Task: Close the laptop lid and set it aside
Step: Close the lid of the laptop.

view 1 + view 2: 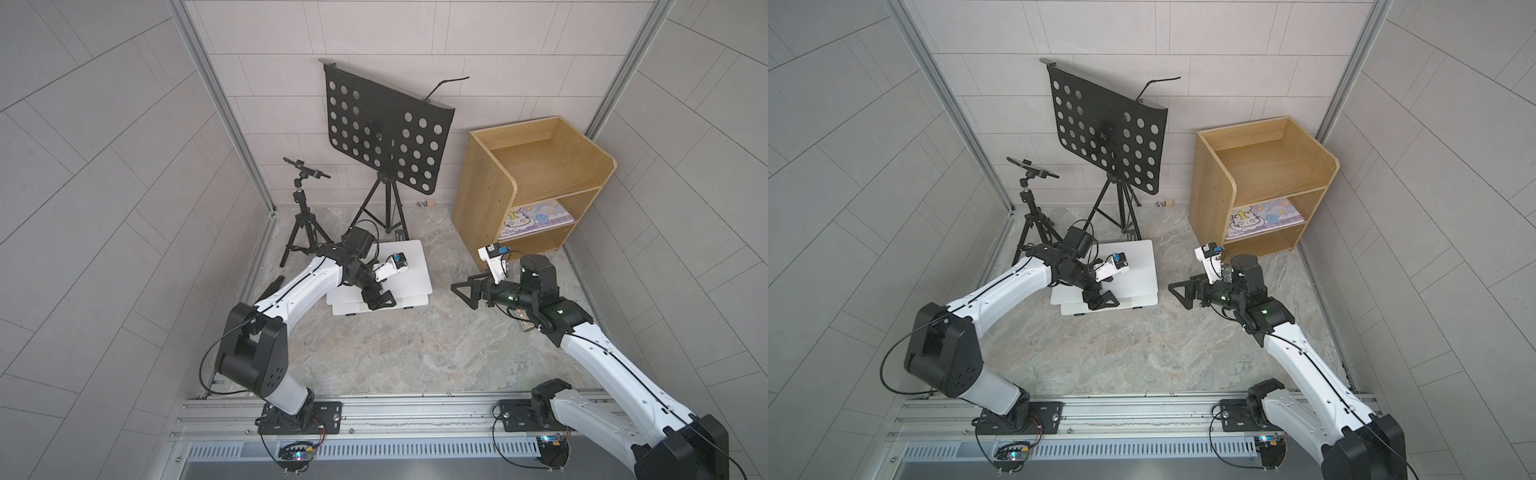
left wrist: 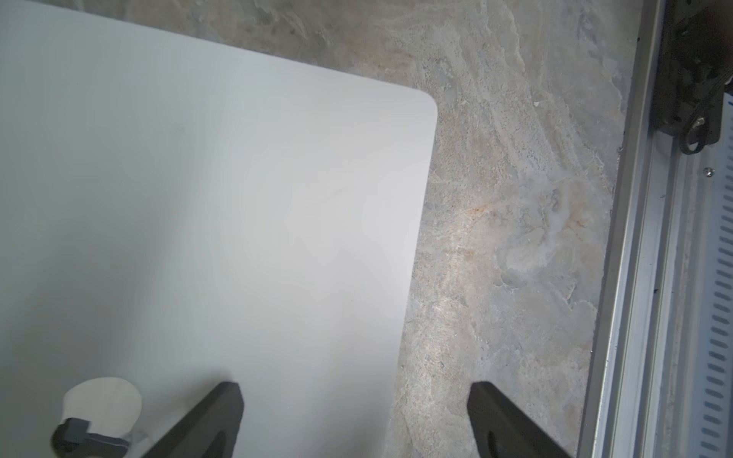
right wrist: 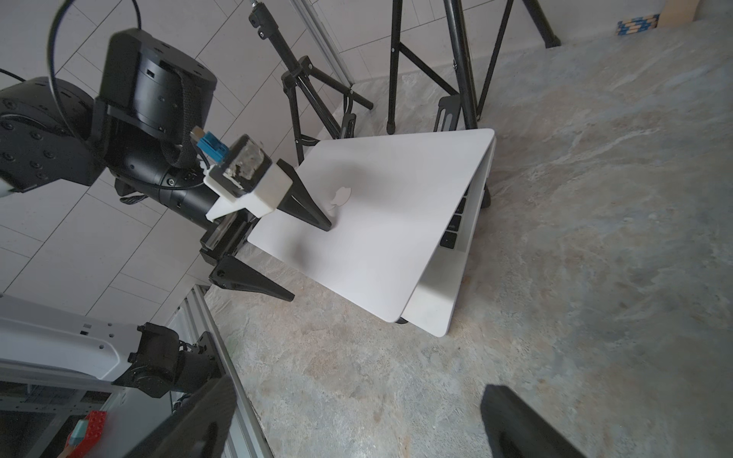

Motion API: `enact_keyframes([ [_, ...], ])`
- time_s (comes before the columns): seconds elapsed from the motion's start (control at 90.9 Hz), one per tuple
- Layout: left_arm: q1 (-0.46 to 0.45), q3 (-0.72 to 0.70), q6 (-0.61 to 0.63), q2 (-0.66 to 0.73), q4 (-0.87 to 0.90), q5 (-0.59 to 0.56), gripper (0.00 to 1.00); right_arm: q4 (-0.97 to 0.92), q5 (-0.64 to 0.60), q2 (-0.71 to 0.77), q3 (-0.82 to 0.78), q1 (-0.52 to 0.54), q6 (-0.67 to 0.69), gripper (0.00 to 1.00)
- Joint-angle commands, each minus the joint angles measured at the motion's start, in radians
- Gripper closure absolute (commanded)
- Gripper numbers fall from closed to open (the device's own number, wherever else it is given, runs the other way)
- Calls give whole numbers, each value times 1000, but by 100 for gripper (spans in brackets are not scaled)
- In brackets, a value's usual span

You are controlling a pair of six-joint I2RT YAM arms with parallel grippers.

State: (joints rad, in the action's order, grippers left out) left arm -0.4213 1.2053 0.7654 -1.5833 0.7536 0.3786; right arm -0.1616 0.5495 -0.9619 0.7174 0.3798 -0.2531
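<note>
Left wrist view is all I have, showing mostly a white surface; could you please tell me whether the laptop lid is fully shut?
Observer: Not quite. The right wrist view shows the lid ajar, with keys visible in the gap.
Operator: Thanks. Is anything touching it?
Observer: The left gripper is open; one finger seems to touch the lid beside the logo, and the other hangs past its edge.
Operator: And the other arm?
Observer: In a top view the right gripper is open and apart from the laptop.
</note>
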Motion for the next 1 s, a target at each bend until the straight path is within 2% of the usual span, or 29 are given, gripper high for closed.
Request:
enact_keyframes([
  [0.0,0,-21,-32,-43,95,39,8,11,-3,14,-16,3,2,0],
  [0.726,32,-24,-72,-216,-2,-17,8,1,0,15,-21,3,0,0],
  [0.991,39,-33,-76,-198,-10,-13,8,-3,4,14,-19,3,-4,0],
])
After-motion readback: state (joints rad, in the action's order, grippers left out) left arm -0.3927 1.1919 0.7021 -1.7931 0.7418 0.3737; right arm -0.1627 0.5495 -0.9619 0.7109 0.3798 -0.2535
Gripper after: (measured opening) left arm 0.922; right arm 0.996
